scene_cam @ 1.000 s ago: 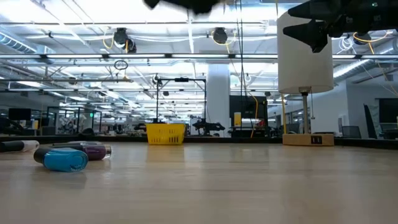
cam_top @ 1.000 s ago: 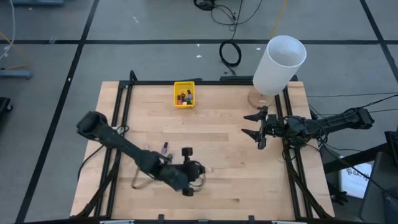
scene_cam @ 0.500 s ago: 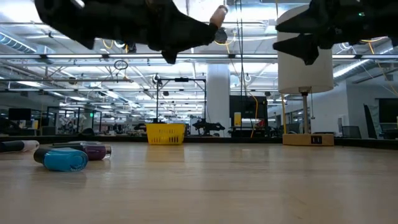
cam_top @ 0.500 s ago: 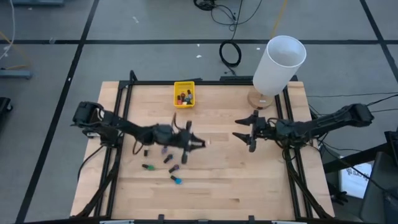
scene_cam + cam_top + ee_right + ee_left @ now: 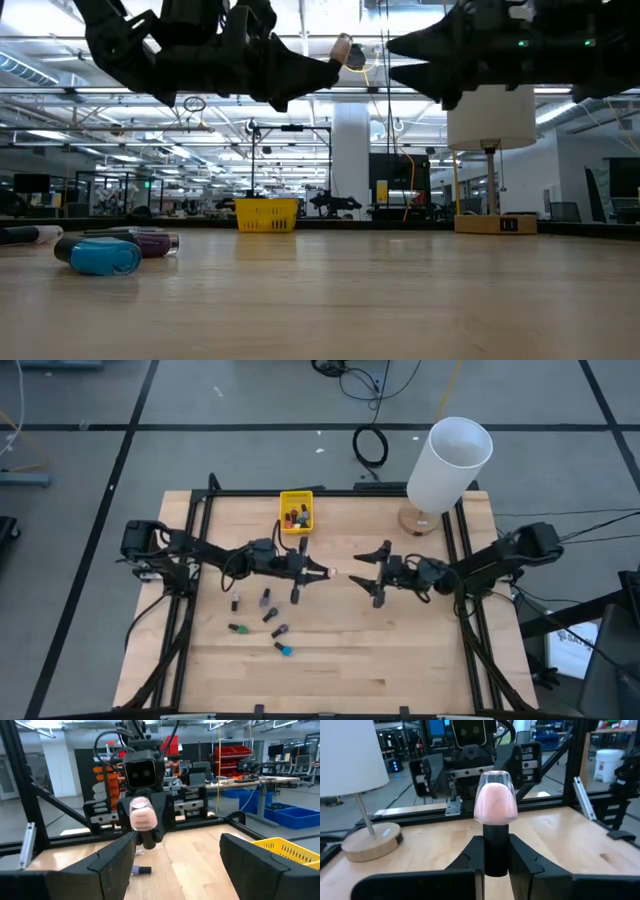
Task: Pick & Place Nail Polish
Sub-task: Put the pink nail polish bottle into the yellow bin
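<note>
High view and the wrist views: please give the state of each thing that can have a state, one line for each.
Left pincer: shut on pink nail polish bottle, raised above the table.
Pink nail polish bottle: held by its dark cap, body pointing to the right pincer.
Right pincer: open, facing the bottle, not touching it.
Yellow bin: holds several bottles.
Loose bottles: lying on the table.

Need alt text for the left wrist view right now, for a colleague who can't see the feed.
The left gripper is shut on the dark cap of a pale pink nail polish bottle, holding it above the wooden table. Facing it close ahead is the right gripper, open. A white lamp stands on the table off to one side.
</note>
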Robot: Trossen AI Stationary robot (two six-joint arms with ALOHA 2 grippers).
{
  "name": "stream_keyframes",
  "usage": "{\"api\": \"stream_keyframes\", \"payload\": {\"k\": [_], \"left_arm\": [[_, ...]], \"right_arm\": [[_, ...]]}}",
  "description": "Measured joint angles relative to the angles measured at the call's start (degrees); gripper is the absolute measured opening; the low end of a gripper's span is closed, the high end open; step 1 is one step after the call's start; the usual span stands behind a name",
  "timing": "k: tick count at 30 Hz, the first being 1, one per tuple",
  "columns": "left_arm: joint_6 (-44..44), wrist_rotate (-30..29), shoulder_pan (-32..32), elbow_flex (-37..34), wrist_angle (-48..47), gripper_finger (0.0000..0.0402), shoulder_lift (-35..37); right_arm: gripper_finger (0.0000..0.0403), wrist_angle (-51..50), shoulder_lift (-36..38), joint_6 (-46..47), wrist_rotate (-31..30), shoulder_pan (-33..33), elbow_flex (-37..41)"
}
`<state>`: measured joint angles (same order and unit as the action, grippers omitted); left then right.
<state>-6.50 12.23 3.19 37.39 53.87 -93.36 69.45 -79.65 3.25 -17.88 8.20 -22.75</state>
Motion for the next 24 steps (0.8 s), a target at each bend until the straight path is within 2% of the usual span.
{"api": "stream_keyframes", "payload": {"k": [5,10,15,24], "left_arm": [[-1.40,-0.11,1.86,0.00,-0.02,0.0036,0.00],[-3.10,0.31,3.06,0.00,-0.08,0.0036,0.00],[-2.40,3.58,3.93,0.07,-0.16,0.0036,0.00],[-1.97,4.21,3.29,0.40,0.32,0.0036,0.00]], "right_arm": [[0.0274,1.51,-7.52,-2.00,0.23,-0.88,-6.08],[0.0274,1.50,-12.15,-3.88,4.31,-1.16,-11.32],[0.0274,1.70,-12.61,-5.25,4.50,-1.76,-12.75],[0.0274,1.34,-12.66,-4.63,4.72,-3.64,-12.75]]}}
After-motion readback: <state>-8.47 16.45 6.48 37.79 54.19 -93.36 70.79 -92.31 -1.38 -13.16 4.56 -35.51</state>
